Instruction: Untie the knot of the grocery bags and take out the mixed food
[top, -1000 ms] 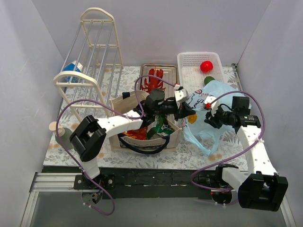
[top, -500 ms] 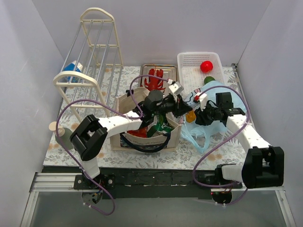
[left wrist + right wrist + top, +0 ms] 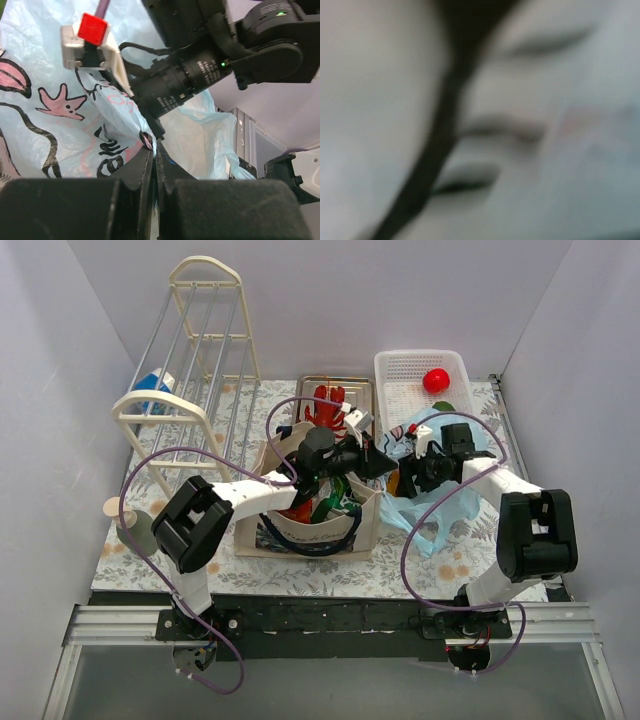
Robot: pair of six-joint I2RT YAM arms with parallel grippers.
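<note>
Blue bag [image 3: 436,518] sits between both arms: left pincer [image 3: 153,150] pinches its film; right pincer [image 3: 404,478] against it, spread untellable.

Carrier bag [image 3: 45,75]: thin plastic film, crinkled, slight sheen.
Tote [image 3: 368,530]: beige cloth, matt.
Basket [image 3: 400,375]: white slotted plastic, smooth.
Rack [image 3: 196,360]: cream frame, thin metal rods.
Left gripper [image 3: 152,150]: mine, black, matt, faintly grainy.

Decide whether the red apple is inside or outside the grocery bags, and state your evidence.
Outside. The red apple lies in the white slotted basket at the back, beyond the light-blue plastic bag.
</note>
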